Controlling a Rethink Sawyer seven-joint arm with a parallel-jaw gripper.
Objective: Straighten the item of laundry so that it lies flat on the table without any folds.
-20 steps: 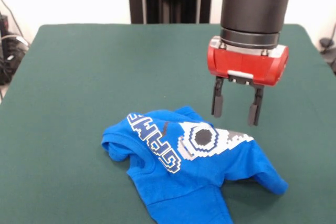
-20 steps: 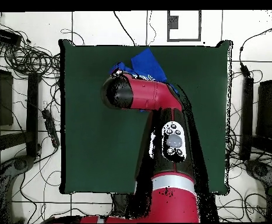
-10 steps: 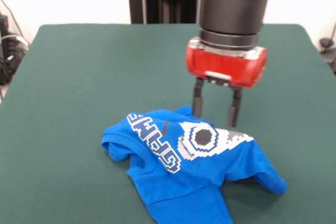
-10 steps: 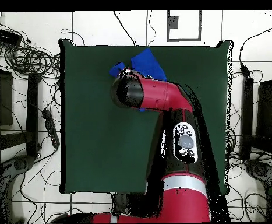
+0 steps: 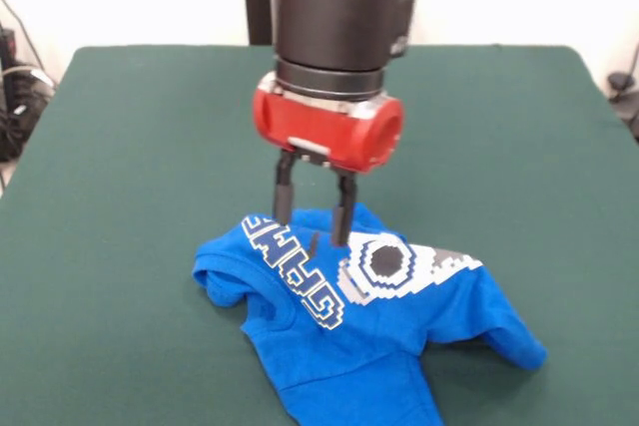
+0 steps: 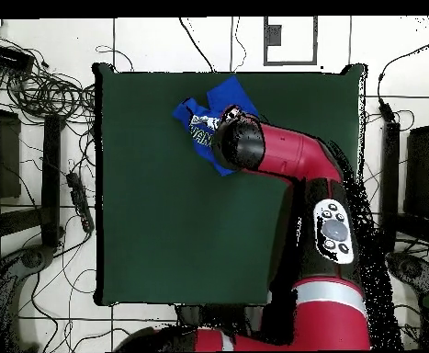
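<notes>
One shirt (image 5: 369, 316), one table (image 5: 130, 127), one arm (image 6: 300, 170) and one gripper (image 5: 312, 216) are all there is to count. The shirt is bright blue and lies crumpled in the lower middle of the front view, on the green table, with folds across its body and a sleeve bunched at its left. Its white and grey print and part of the lettering face up, though the lettering is bent over a fold and cannot be read whole. The shirt's bottom edge is cut off by the lower border of the front view. In the overhead view the shirt (image 6: 213, 115) sits near the upper edge of the table (image 6: 163, 230), left of centre, and the arm covers part of it.

The gripper's two dark fingers (image 5: 284, 197) stand apart, spread, with nothing between them; their tips hang at the shirt's upper edge, well above the cloth. They do not touch it.

Half a second ago the gripper hung further right in the front view, over the print's upper right; it has since moved left and sits above the lettering. The shirt has not shifted.
</notes>
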